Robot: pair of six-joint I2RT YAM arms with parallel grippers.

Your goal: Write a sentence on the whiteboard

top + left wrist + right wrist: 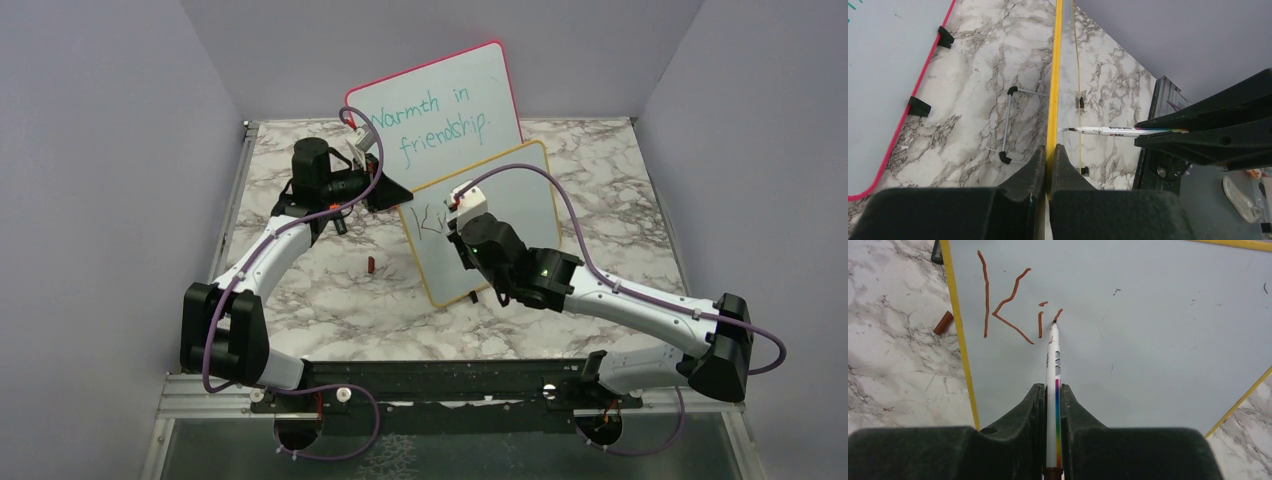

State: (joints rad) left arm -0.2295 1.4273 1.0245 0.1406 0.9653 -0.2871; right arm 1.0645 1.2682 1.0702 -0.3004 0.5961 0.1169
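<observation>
Two robot arms are bolted at the near edge of a marble-patterned tabletop. The right arm reaches inward from the near right corner. The right fingers are clenched around a slim white marker with a rainbow stripe. Its tip touches the whiteboard.

The whiteboard has a thin yellow-orange frame and stands on edge near the middle of the tabletop, its face turned toward the right arm. The sentence is only begun. A reddish-brown "K" and "i" sit near the board's upper left corner, and a short fresh stroke sits at the marker's tip.

A small reddish-brown cap lies on the tabletop just left of the whiteboard's left edge, apart from it.

Farther in, the left arm stretches from the near left corner. The left fingers are pinched tight on the whiteboard's left frame edge.

At the far edge, behind the whiteboard, leans a second board with a pink-red frame. It carries teal handwriting reading "Warmth in friendship."
</observation>
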